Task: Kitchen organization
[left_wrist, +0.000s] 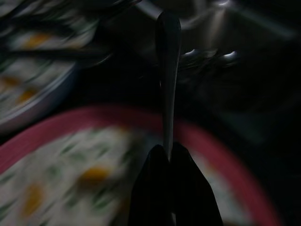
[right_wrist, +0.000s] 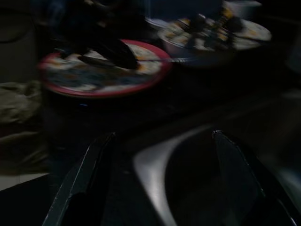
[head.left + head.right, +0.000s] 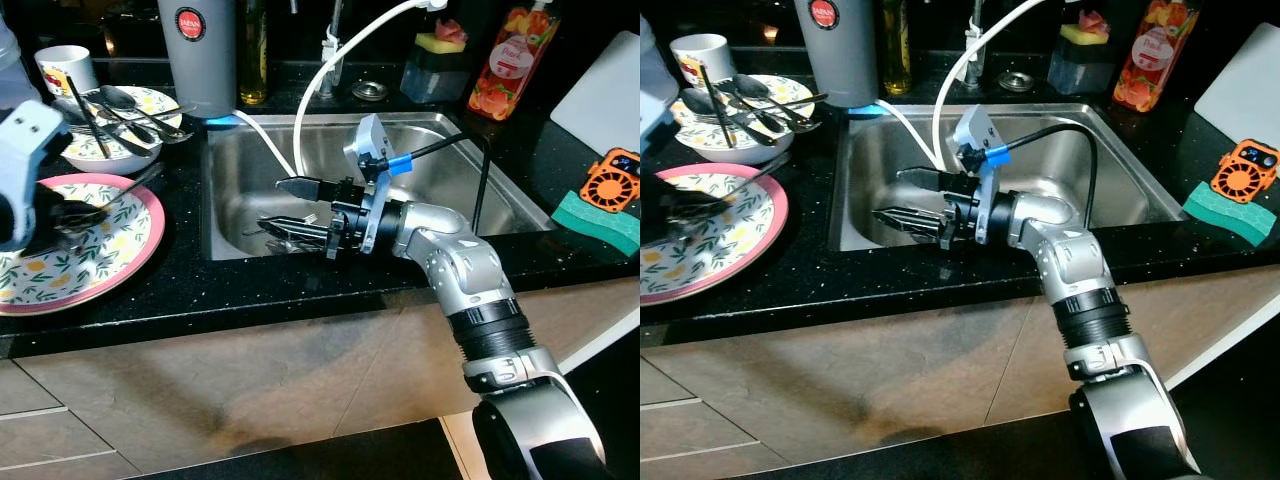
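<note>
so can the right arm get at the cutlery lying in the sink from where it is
Probably yes. The right gripper hangs open over the sink, well above the cutlery on the basin floor, with nothing between them. The white hose runs behind it, not across the path.

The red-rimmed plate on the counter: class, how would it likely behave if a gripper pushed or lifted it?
The red-rimmed plate looks like glazed ceramic, so probably stiff, heavy for its size and breakable. On the glossy black counter it would likely slide rather than tip. The utensil held over it by the left gripper could chip it if dropped.
</note>
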